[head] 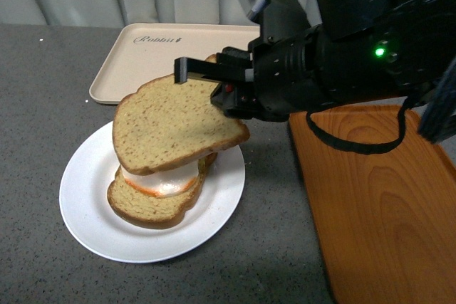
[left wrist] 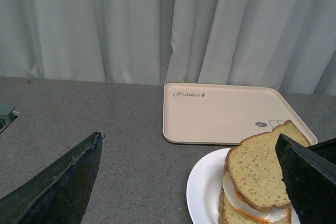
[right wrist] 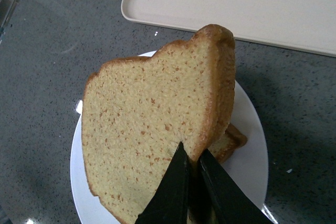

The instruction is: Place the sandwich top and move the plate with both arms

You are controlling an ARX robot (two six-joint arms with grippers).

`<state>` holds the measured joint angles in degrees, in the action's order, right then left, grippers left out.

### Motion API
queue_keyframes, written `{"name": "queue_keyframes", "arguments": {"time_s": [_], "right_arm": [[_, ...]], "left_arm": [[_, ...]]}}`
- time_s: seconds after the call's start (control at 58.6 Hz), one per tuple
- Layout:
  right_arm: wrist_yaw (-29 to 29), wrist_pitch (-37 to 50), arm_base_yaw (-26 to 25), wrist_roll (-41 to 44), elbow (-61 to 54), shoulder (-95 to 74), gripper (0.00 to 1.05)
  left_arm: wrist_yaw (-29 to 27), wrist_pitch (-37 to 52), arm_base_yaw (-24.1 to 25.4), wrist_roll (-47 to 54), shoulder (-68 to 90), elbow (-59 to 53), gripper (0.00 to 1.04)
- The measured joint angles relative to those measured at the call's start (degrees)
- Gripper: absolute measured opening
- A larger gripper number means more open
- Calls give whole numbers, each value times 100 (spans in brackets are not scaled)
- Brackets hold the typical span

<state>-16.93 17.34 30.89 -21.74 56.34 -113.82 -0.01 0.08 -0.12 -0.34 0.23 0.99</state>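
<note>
My right gripper [head: 214, 85] is shut on the sandwich top [head: 171, 129], a tan speckled slice. It holds the slice by its far right edge, tilted, just above the egg slice [head: 153, 203] on the white plate [head: 85, 197]. In the right wrist view the fingers [right wrist: 173, 192] pinch the sandwich top [right wrist: 147, 129] over the plate [right wrist: 249, 150]. My left gripper [left wrist: 189, 145] is open and empty, high over the grey table left of the plate [left wrist: 205, 187]. It does not show in the front view. The sandwich top [left wrist: 257, 174] is partly hidden behind one finger [left wrist: 307, 179].
A beige rabbit-print tray [head: 164, 48] lies behind the plate and also shows in the left wrist view [left wrist: 226, 114]. An orange wood-grain tray [head: 385, 204] lies to the right. A grey curtain closes the back. Grey table surface surrounds the plate.
</note>
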Motion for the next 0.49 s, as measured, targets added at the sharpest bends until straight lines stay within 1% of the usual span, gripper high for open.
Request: {"name": "queue_keyframes", "arguments": {"time_s": [0.222, 0.495], "right_arm": [[151, -216, 168, -13, 52, -321, 2], [264, -334, 188, -2, 48, -431, 2]], "left_arm": [[0, 0, 0, 0, 0, 0, 98], [0, 0, 0, 0, 0, 0, 98]]}}
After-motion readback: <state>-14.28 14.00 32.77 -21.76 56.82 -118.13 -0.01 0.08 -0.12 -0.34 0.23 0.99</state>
